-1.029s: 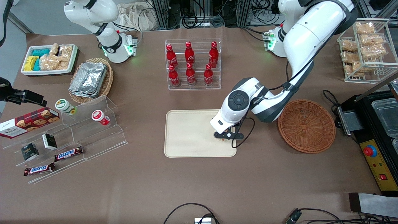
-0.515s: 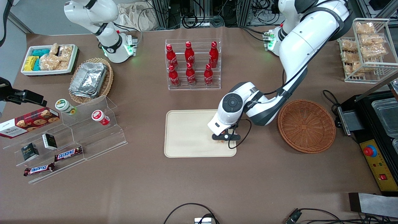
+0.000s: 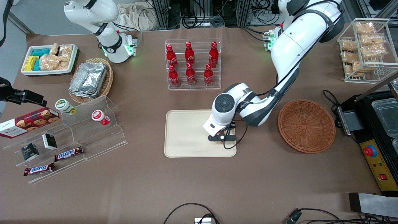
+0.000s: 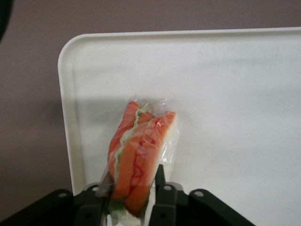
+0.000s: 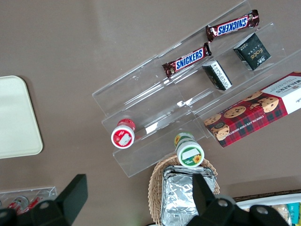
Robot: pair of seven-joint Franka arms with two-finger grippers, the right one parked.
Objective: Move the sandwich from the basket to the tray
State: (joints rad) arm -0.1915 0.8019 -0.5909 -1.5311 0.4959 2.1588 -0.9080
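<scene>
- Sandwich [image 4: 141, 150] pinched between gripper [image 3: 221, 138] fingers, long axis pointing straight out from fingertips, hanging just above tray [image 3: 186, 130].
- Poised near tray edge closest to basket [image 3: 306, 126], now emptied.
- Bare tray surface open toward parked arm's end for set-down.
</scene>
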